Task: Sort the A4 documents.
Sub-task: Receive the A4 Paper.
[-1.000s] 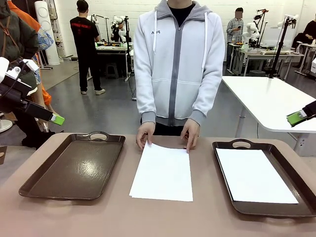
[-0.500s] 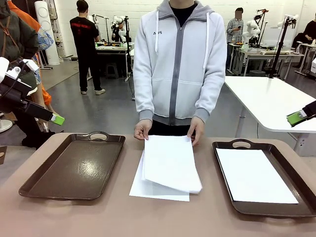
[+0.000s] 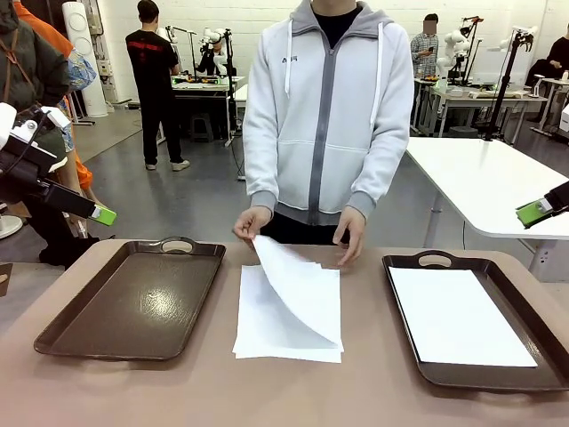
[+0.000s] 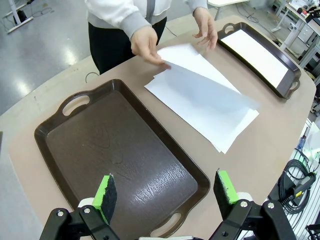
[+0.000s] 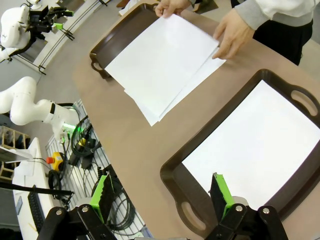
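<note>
Front view: the stack (image 3: pixel 286 334) of A4 sheets lies on the table between two trays. A person's hand (image 3: pixel 252 222) at the stack's far edge lifts the top sheet (image 3: pixel 307 289) by a corner, so it curls above the rest. The left tray (image 3: pixel 133 298) beside the stack holds nothing. The right tray (image 3: pixel 404 298) on the stack's other side holds one filed sheet (image 3: pixel 458 316). The left gripper (image 3: pixel 102 214) and right gripper (image 3: pixel 533 212) hang well apart from the stack, off past each tray.

Left wrist view: the left gripper (image 4: pixel 165 190) has its fingers spread wide and grasps nothing, hovering over the bare left tray (image 4: pixel 65 150). Beyond it the top sheet (image 4: pixel 200 82) is raised off the stack (image 4: pixel 225 127).

Right wrist view: the right gripper (image 5: pixel 162 194) is likewise spread and empty-handed, above the right tray (image 5: pixel 172 175) and its filed sheet (image 5: pixel 255 150). The stack (image 5: pixel 150 112) lies farther off, with a hand (image 5: pixel 232 32) at its edge.

My judgement: sorting has barely begun. One sheet sits in a tray, several remain in the stack, and the left tray has received none.
</note>
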Available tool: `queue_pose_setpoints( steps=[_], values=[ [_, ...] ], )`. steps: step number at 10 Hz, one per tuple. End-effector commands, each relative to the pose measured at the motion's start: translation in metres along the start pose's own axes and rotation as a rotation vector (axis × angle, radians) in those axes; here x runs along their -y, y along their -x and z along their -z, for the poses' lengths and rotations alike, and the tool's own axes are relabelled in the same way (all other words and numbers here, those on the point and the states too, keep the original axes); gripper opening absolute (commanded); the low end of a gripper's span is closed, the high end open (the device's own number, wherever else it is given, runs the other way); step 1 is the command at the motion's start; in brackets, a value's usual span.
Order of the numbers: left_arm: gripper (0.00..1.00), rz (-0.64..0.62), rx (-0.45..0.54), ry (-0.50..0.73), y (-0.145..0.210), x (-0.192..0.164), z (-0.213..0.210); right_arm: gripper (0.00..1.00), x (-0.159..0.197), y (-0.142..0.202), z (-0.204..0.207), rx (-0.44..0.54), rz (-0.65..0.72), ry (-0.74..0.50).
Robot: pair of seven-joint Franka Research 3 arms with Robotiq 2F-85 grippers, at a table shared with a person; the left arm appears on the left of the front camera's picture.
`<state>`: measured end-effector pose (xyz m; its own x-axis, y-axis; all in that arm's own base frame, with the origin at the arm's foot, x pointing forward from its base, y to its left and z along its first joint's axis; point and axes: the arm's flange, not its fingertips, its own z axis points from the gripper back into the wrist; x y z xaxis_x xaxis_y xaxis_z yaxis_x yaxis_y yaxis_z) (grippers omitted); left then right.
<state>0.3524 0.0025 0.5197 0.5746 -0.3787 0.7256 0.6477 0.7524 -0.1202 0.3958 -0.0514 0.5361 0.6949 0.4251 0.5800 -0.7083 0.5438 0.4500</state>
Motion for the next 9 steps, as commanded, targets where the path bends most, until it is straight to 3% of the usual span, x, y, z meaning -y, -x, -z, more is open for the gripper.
queue_pose_setpoints(
  steps=[1,9],
  values=[
    [1.00,0.006,0.003,0.012,0.0013,-0.0026,0.0009,1.00,0.0000,-0.0004,0.0017,-0.001,-0.005,-0.009],
    [1.00,0.006,0.003,0.012,0.0013,-0.0026,0.0009,1.00,0.0000,-0.0004,0.0017,-0.001,-0.005,-0.009]
  ],
)
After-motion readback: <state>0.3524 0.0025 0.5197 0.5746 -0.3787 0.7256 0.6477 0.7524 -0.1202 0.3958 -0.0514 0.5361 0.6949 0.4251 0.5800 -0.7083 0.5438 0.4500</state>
